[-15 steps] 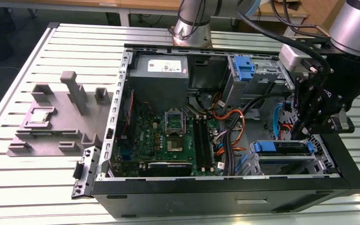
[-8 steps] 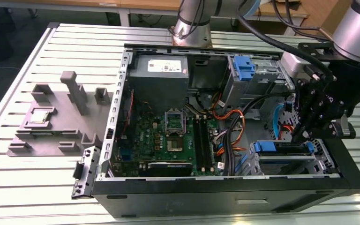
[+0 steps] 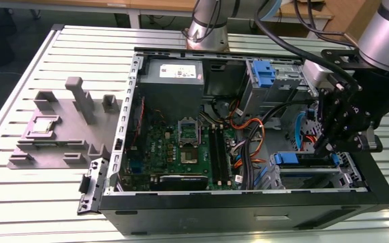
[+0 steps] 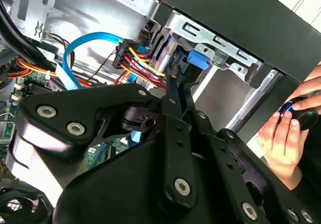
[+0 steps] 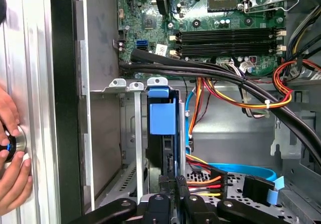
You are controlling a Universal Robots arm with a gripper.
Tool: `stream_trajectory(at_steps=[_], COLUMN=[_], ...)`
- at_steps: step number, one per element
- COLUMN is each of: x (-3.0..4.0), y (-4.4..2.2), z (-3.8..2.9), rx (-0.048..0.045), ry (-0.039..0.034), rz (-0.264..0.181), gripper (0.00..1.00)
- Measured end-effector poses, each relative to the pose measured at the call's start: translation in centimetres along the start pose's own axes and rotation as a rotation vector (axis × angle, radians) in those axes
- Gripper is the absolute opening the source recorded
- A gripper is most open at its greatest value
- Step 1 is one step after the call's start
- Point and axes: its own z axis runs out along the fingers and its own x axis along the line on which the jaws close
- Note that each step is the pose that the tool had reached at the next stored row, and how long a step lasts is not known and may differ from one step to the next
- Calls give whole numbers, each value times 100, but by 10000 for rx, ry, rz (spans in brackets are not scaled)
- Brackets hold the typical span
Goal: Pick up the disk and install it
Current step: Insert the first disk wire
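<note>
Gripper (image 5: 174, 184) above slatted metal table (image 3: 39, 61)

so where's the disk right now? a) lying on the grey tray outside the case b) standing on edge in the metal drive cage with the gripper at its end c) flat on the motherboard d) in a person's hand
b: in the first wrist view the disk stands on edge in the drive cage, with the gripper at its end.

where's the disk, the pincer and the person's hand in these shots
disk (image 5: 161, 133): first wrist view, on its blue rail end, standing in the drive cage.
pincer (image 5: 173, 184): first wrist view, between its fingertips.
hand (image 4: 283, 141): second wrist view, at the right edge.
</note>
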Motion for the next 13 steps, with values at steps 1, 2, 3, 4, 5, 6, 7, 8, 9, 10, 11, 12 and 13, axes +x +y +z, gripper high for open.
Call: stream_trajectory(at_steps=[1, 2, 3, 4, 5, 6, 7, 8, 9, 10, 11, 12, 13], x=[0, -1, -1, -2, -2, -2, -2, -3, -3, -4, -4, -4, -5], y=[0, 0, 0, 0, 0, 0, -2, -4, -6, -7, -7, -7, -7], z=[3, 7, 9, 13, 16, 18, 20, 22, 24, 27, 30, 32, 36], rx=[-1, -2, -4, -6, -8, -10, -11, -12, -13, -15, -15, -16, -17], ry=[-2, -2, -2, -3, -2, -2, -1, -1, -1, -3, -2, -1, -2], rz=[0, 0, -1, -1, -1, -1, -2, -2, -2, -2, -1, -1, -2], gripper=[17, 17, 17, 17, 17, 17, 17, 17, 17, 17, 17, 17, 17])
